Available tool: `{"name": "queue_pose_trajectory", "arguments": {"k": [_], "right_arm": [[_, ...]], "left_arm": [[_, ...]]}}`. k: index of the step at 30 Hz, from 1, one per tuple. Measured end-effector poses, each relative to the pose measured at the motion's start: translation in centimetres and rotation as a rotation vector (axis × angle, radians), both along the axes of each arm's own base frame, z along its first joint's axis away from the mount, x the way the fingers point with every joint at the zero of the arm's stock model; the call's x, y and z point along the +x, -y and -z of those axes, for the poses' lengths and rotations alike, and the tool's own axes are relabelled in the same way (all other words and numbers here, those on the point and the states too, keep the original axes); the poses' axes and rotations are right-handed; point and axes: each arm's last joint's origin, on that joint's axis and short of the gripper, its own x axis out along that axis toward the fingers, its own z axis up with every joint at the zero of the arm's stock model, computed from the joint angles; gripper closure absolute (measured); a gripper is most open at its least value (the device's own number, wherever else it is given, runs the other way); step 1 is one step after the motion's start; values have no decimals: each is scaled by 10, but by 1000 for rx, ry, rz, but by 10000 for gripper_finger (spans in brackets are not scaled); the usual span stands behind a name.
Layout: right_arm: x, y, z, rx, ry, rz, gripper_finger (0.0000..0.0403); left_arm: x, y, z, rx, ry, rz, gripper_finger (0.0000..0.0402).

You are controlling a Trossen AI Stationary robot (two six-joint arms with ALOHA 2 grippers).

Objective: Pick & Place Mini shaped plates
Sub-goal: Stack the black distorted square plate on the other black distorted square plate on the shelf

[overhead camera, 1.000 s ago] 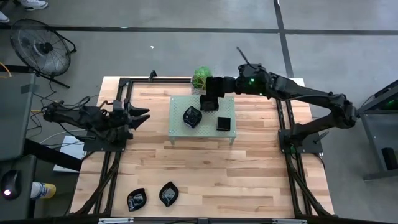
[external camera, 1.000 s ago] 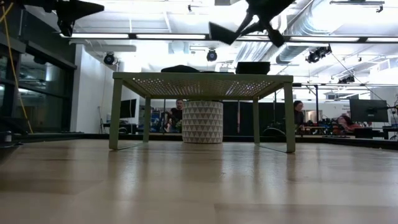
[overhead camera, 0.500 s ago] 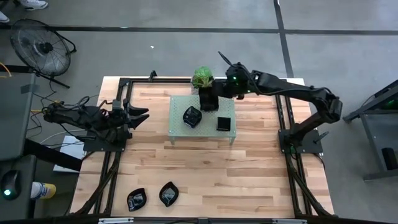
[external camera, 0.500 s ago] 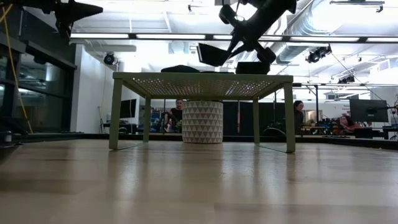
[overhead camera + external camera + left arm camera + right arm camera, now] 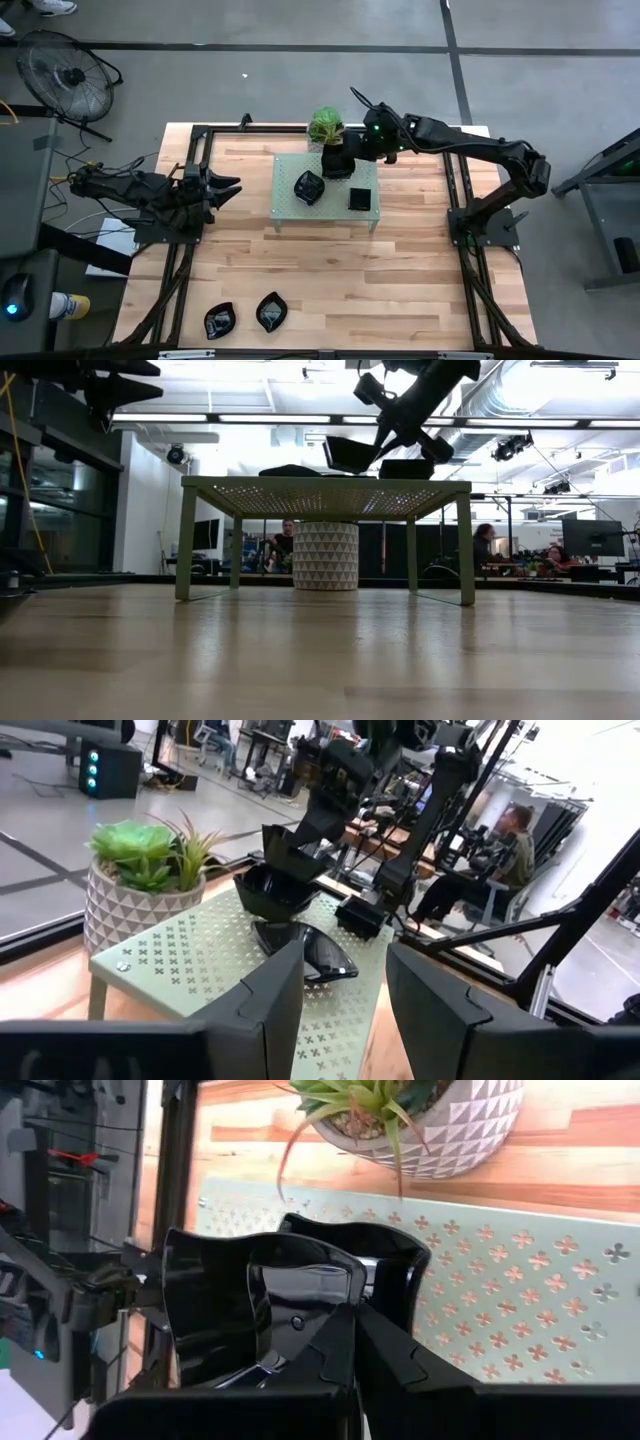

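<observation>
My right gripper [image 5: 341,159] is shut on a glossy black wavy-edged dish [image 5: 255,1295] over the far part of the pale green perforated rack [image 5: 325,213], beside the potted plant [image 5: 324,125]. In the low view the dish [image 5: 350,455] hangs tilted, very close above the rack's top [image 5: 325,484]. A leaf-like plate [image 5: 309,187] and a square plate [image 5: 360,198] lie on the rack. Two more black plates [image 5: 219,321] [image 5: 271,311] lie near the table's near edge. My left gripper [image 5: 226,187] waits open at the table's left. My right gripper pinches the dish's wall at its rim [image 5: 335,1305], one finger [image 5: 325,1355] inside the bowl and one [image 5: 390,1360] outside. It comes slanting down from the table's far right. The dish is tilted; whether its base touches the rack, I cannot tell.
The plant in its white patterned pot [image 5: 125,905] stands on the table just beyond the rack's far edge, close to the held dish. Black frame rails [image 5: 190,160] run along the table's left and right sides. Bare wood [image 5: 330,280] lies between the rack and the near plates.
My right gripper has come down with the dish from high above the rack to just over its top, and its arm has folded in at the elbow. The dish has tipped from a steep tilt to a flatter one. The gripper has stayed shut on it.
</observation>
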Motion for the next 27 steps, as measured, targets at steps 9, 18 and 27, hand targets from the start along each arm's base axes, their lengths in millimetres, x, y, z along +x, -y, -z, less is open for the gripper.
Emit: {"name": "queue_pose_trajectory", "arguments": {"k": [9,18,27], "right_arm": [[-1,1,0,-43,-23,9,403],[9,-3,10,-34,-42,-33,403],[10,-6,10,-43,-42,-22,397]], "left_arm": [[0,0,0,-10,4,-1,259],[0,0,0,-24,12,-4,259],[0,0,-1,-30,15,-4,259]]}}
